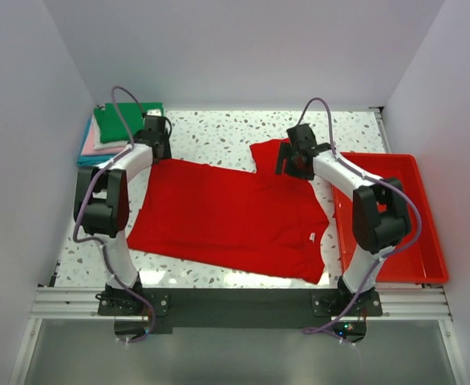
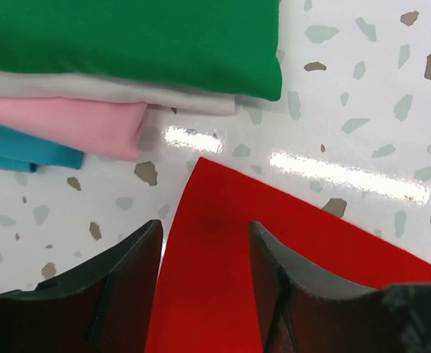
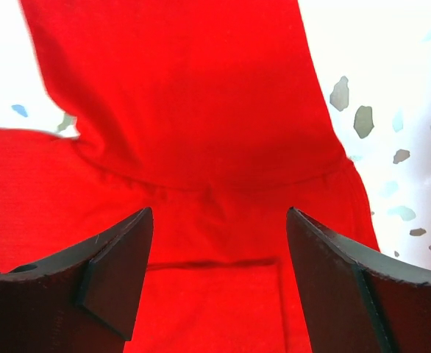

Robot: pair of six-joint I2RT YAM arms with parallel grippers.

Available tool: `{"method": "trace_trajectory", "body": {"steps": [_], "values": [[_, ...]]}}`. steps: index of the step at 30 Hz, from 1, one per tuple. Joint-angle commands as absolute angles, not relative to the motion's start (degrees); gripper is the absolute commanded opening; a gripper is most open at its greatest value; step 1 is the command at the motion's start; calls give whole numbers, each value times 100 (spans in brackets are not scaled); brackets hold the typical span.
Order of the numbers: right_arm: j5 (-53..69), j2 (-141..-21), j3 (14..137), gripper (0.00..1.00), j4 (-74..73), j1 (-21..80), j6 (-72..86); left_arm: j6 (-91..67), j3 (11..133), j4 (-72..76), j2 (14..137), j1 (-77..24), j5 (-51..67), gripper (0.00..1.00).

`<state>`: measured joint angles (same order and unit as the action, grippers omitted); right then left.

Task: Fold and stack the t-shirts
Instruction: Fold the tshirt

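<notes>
A bright red t-shirt (image 1: 227, 220) lies spread flat across the table. A sleeve (image 1: 267, 152) sticks out at the far right. My left gripper (image 1: 156, 144) is open over the shirt's far left corner (image 2: 208, 220), its fingers (image 2: 127, 272) on either side of the cloth. My right gripper (image 1: 293, 164) is open over the sleeve seam (image 3: 215, 184), with red cloth between its fingers (image 3: 120, 257). A stack of folded shirts (image 1: 111, 132) sits at the far left: green (image 2: 127, 37) on top, then white (image 2: 112, 90), pink (image 2: 68, 121) and blue (image 2: 24, 151).
A rigid red plastic tray (image 1: 395, 216) stands at the right edge of the table. White walls close in on three sides. The terrazzo tabletop (image 1: 219, 132) shows beyond the shirt.
</notes>
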<state>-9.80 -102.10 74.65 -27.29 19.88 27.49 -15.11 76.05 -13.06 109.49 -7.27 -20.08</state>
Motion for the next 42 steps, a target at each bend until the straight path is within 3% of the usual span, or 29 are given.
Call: {"method": "trace_trajectory", "body": {"steps": [1, 17, 25, 32, 42], "values": [[-1256, -10415, 7743, 76, -2496, 1951, 2619, -1301, 8059, -1116, 11337, -721, -1943, 54], [-1653, -10995, 8165, 75, -2672, 1758, 2452, -2364, 8613, -1441, 12164, -721, -2302, 43], [-1538, -11496, 8543, 77, -2725, 1679, 2259, -2505, 8596, -1538, 12225, -694, -2742, 41], [-1652, -11777, 8727, 77, -2795, 1635, 2224, -2505, 8613, -1564, 12313, -624, -2795, 31], [-1890, -11663, 8561, 73, -2830, 1600, 2303, -2487, 8587, -1485, 12349, -536, -2619, 24]]}}
